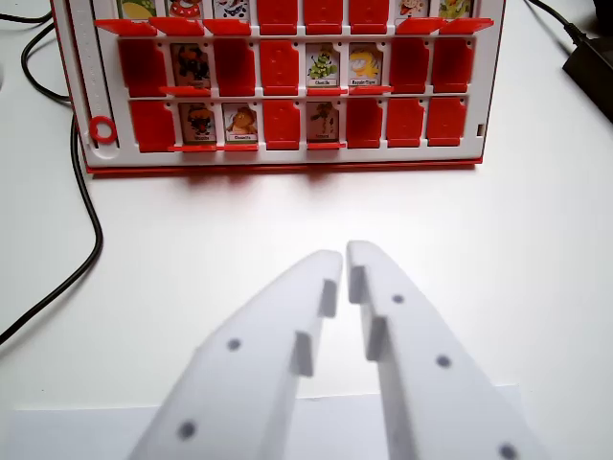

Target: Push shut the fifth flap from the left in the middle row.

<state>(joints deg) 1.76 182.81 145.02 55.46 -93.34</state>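
A red and white flap board (287, 165) stands at the top of the wrist view, on a white table. In its middle row the fifth flap from the left (323, 65) shows a picture of a green figure. Right beside it, a flap with a yellow figure (366, 65) also shows its picture. The second flap (192, 63) shows a picture too, and the others in that row are plain red. My white gripper (345, 257) fills the lower middle, shut with only a thin slit between the fingers and nothing held. It is well short of the board, roughly in line with the fifth column.
A black cable (88, 216) curves down the table on the left of the board. Another cable and a black box (589, 59) lie at the upper right. A pale sheet edge (86, 426) shows at the bottom.
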